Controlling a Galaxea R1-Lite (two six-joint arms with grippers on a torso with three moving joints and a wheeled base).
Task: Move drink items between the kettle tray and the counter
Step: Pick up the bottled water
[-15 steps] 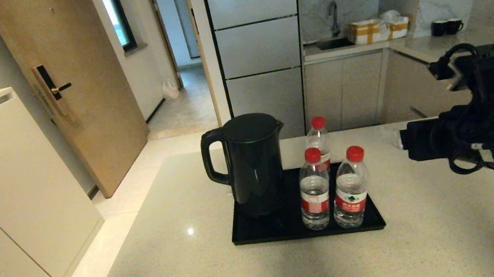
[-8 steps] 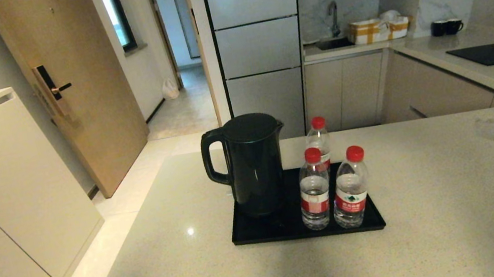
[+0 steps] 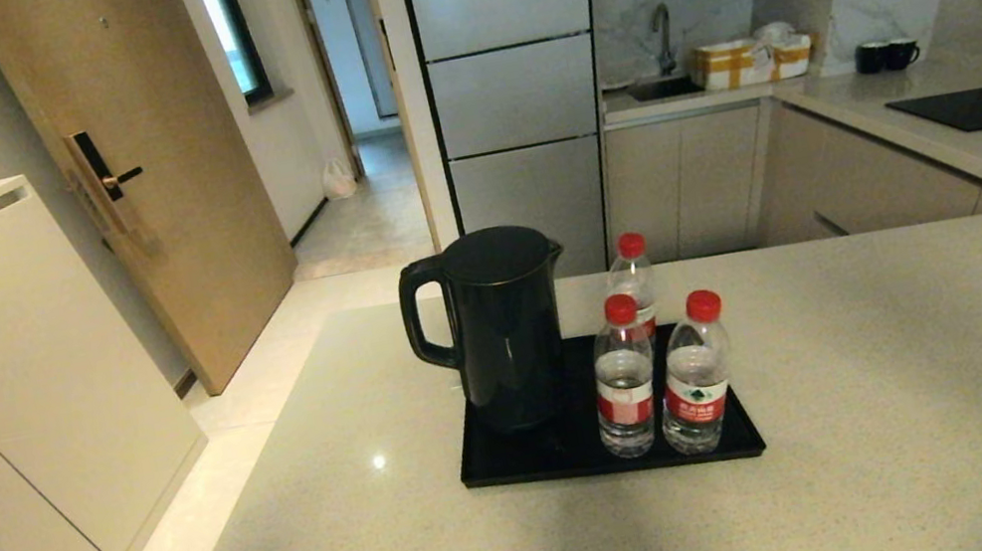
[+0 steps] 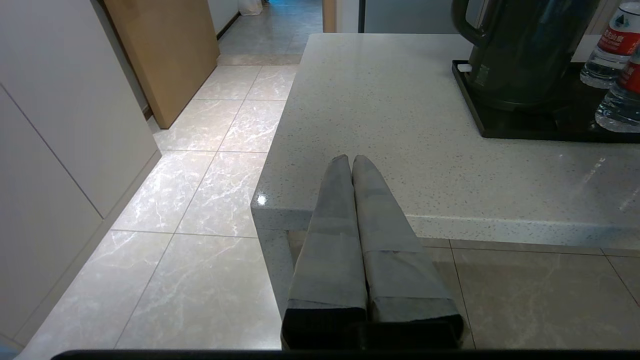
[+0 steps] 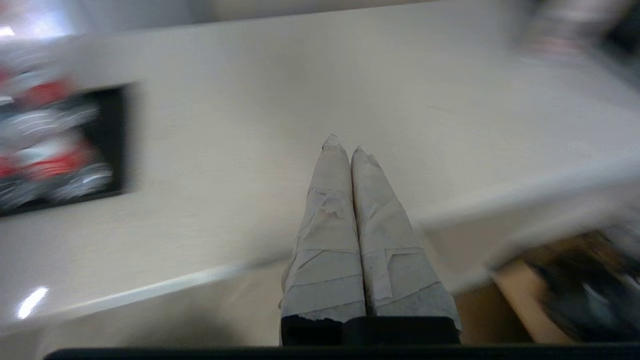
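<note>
Counter (image 3: pixel 878 409) carries the kettle tray (image 3: pixel 505 470), your landmark. On the tray: black kettle (image 3: pixel 501 329) on its left half, three water bottles (image 3: pixel 694 376) on the right half, all upright and close together. Right gripper (image 5: pixel 347 145) is clenched and empty, low by the counter edge, well right of the tray. Left gripper (image 4: pixel 351 160) is clenched too, parked left of the tray. Open the right gripper before approach; take the bottle nearest the tray's right rim first.
</note>
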